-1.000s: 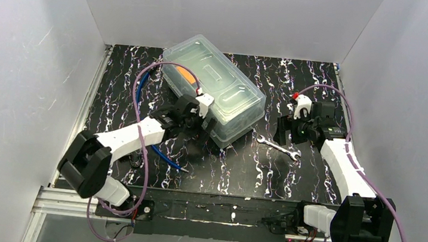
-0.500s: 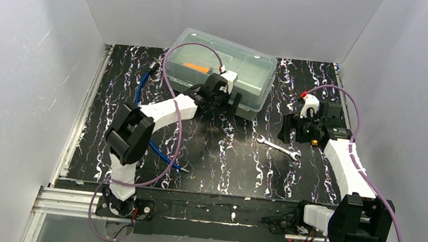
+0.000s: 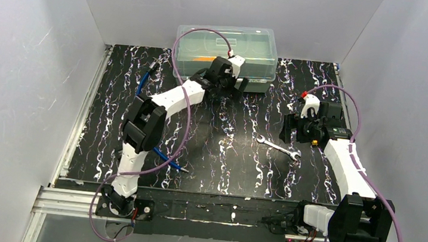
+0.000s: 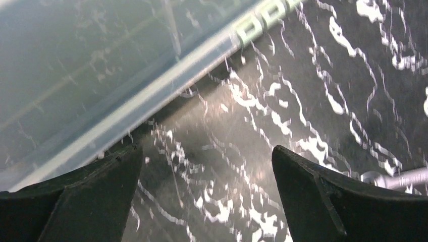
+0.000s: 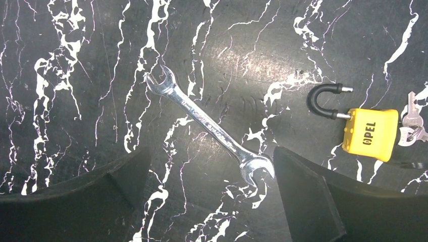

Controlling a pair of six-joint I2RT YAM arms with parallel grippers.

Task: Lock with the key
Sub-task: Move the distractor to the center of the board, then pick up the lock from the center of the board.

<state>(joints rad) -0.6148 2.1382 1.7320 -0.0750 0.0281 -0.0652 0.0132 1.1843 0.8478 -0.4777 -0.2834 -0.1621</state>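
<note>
Approach step: the right gripper (image 5: 207,166), spread and empty, hovers above the wrench (image 5: 209,126), the key (image 5: 411,123) lying at the open yellow padlock's (image 5: 368,133) base near the counter's right edge; the left gripper (image 4: 207,151), likewise spread, sits by the far-edge box (image 4: 101,65); next, presumably, a shift onto the key

**Top view.** My fixed camera, high behind the near edge, looks down and forward over the whole table (image 3: 113,86).
**Left wrist view.** Very near, aimed obliquely at the wall of the clear box (image 4: 75,60) and the tabletop beside it.
**Right wrist view.** Near, facing straight down on the wrench (image 5: 209,124).
The top view also takes in both box and wrench.
</note>
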